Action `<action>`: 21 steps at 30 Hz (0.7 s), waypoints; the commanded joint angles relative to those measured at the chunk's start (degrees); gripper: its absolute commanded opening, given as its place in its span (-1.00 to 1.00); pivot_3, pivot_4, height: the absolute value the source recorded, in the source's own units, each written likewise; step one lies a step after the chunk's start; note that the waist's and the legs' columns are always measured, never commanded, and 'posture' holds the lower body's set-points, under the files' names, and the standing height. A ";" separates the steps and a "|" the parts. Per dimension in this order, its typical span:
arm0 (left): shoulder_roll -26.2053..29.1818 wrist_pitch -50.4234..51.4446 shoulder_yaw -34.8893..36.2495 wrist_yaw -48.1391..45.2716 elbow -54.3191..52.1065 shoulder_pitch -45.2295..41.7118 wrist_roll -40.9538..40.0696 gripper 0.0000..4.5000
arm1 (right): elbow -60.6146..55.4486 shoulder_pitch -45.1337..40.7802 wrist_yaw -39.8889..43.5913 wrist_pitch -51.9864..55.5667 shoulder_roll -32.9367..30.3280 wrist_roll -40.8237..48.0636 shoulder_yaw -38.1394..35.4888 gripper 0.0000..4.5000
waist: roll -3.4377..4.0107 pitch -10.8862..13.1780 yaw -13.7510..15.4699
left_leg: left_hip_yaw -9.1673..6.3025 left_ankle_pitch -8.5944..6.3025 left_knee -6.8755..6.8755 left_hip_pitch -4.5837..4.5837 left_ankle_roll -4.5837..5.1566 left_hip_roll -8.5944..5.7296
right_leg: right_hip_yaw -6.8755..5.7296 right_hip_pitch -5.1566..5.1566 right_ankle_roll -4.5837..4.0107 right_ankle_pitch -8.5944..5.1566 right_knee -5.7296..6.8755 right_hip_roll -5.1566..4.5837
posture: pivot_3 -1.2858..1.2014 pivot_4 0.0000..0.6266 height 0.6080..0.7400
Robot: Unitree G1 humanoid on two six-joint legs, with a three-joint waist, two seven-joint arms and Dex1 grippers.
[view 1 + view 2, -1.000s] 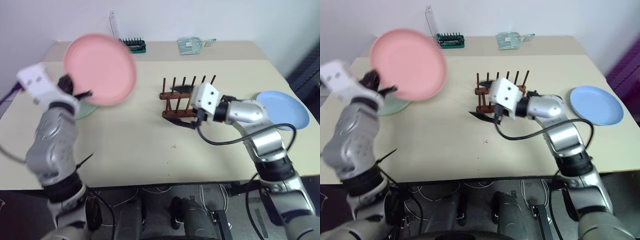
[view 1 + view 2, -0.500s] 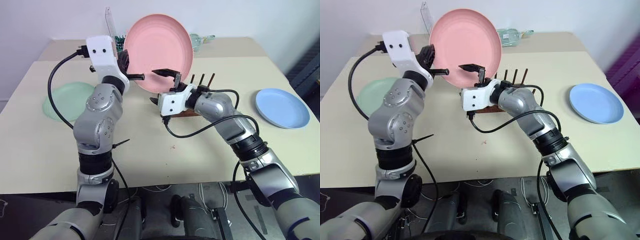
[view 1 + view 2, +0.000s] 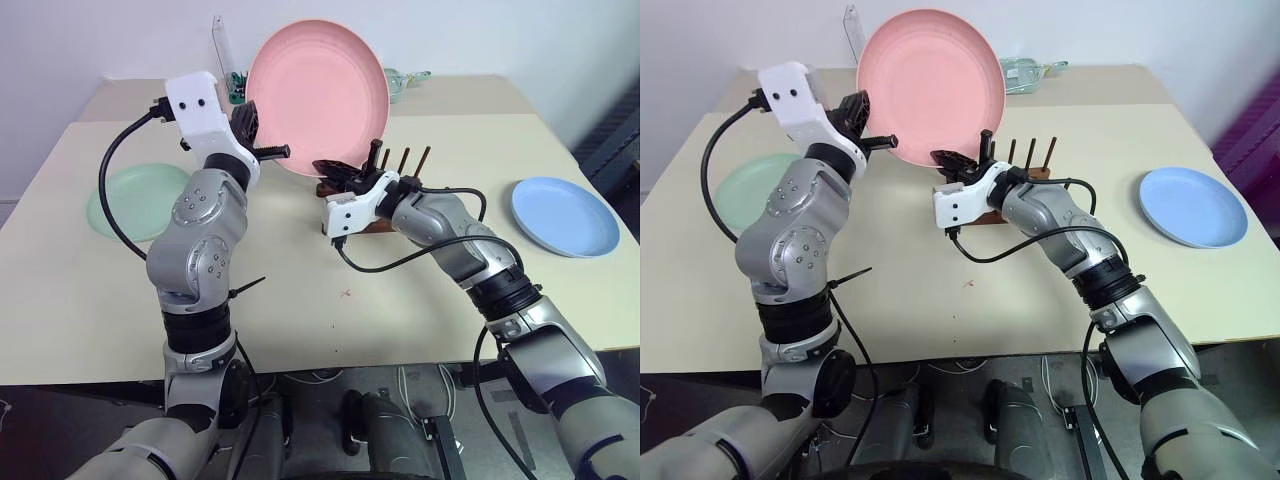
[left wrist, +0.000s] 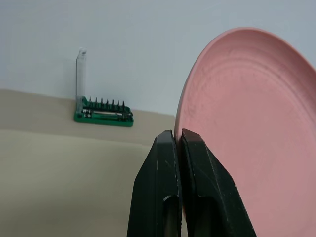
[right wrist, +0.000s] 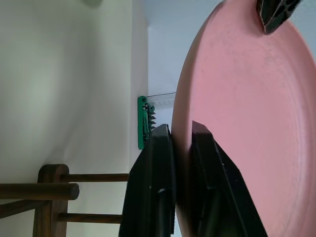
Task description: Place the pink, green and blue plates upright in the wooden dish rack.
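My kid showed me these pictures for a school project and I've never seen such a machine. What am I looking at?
A two-armed humanoid robot at a table. Two pictures come from cameras in its head, looking down over its arms; the other two from a camera on each wrist, looking along the jaws. It holds a pink plate upright in the air: the left gripper is shut on the plate's edge and the right gripper is shut on its lower rim. Behind the right gripper stands a wooden rack. A green plate and a blue plate lie flat. A bit holder sits at the back.
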 commanded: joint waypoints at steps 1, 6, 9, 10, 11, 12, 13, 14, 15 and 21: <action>-1.65 -1.14 1.46 -0.70 -1.99 -1.67 -3.52 -0.73 | -2.44 -0.05 -2.00 0.89 -0.97 -0.72 -2.87 -0.93 | 0.00 0.00 0.03 | -0.01 0.00 0.01 0.00 0.00 0.00 | 0.00 0.01 0.00 0.00 0.00 0.00 | 0.03 -0.52 0.84; -4.45 -6.19 6.68 2.16 -1.03 -3.64 -6.90 0.26 | -3.12 0.32 -3.24 1.51 -2.58 -1.34 -4.14 -0.93 | 0.00 0.00 0.05 | -0.04 0.00 0.04 -0.01 0.00 -0.02 | 0.00 0.02 0.00 0.01 0.00 0.00 | 0.03 -0.52 0.84; -4.40 -12.71 10.63 4.98 -0.05 -5.79 -6.66 0.26 | -2.65 0.53 -3.72 1.42 -4.47 -0.83 -5.82 -0.93 | -0.01 0.00 0.04 | -0.04 0.00 0.04 -0.01 0.00 -0.02 | -0.01 0.02 0.00 0.00 0.00 0.02 | 0.03 -0.52 0.84; -3.79 -14.94 11.89 5.96 0.42 -6.49 -6.15 0.26 | -2.45 0.78 -3.52 1.94 -4.88 0.57 -7.16 -0.93 | -0.01 0.01 0.02 | -0.04 0.00 0.03 -0.01 0.00 -0.02 | 0.00 0.02 -0.01 0.00 -0.01 0.03 | 0.03 -0.52 0.84; -2.61 -17.14 13.01 6.73 1.11 -7.05 -5.22 0.26 | -2.28 1.03 -3.02 2.70 -5.19 2.85 -8.96 -0.93 | -0.01 0.01 0.03 | -0.03 0.00 0.03 -0.01 0.01 -0.02 | 0.00 0.01 0.00 0.00 -0.01 0.03 | 0.03 -0.52 0.84; -1.11 -18.33 13.42 7.02 1.91 -7.08 -4.15 0.26 | -2.38 1.42 -1.76 3.51 -5.24 6.49 -11.18 -0.93 | -0.01 0.01 0.02 | -0.03 0.00 0.02 0.00 0.01 -0.02 | -0.01 0.02 -0.01 0.01 -0.01 0.04 | 0.03 -0.52 0.84; -0.10 -19.08 13.40 7.19 2.49 -6.96 -3.49 0.26 | -2.54 1.74 -0.80 4.01 -5.25 9.03 -12.67 -0.93 | -0.01 0.01 0.01 | -0.02 0.00 0.02 0.00 0.01 -0.02 | -0.01 0.02 -0.01 0.01 -0.02 0.05 | 0.03 -0.52 0.84; 2.79 -17.87 12.05 6.24 3.90 -5.91 -1.62 0.26 | -4.03 2.46 3.26 7.33 -4.24 16.66 -15.99 -0.93 | -0.02 0.01 0.05 | -0.02 0.00 0.01 0.00 0.01 -0.02 | -0.01 0.03 -0.02 0.02 -0.01 0.06 | 0.03 -0.52 0.84; 6.04 -16.69 9.69 4.34 5.19 -4.40 0.70 0.26 | -5.99 3.09 7.17 11.13 -3.13 24.28 -19.17 -0.93 | -0.02 0.01 0.05 | -0.02 0.00 0.01 0.01 0.01 -0.02 | -0.01 0.04 -0.05 0.03 0.00 0.07 | 0.03 -0.52 0.84; 22.79 -15.19 -6.55 -21.31 8.46 11.89 3.43 0.26 | -17.37 2.04 20.61 47.27 -1.68 62.92 -36.71 -0.93 | 0.09 -0.02 0.08 | -0.04 0.00 0.04 0.08 0.01 0.07 | -0.02 0.14 -0.09 0.05 0.09 0.06 | 0.03 -0.52 0.84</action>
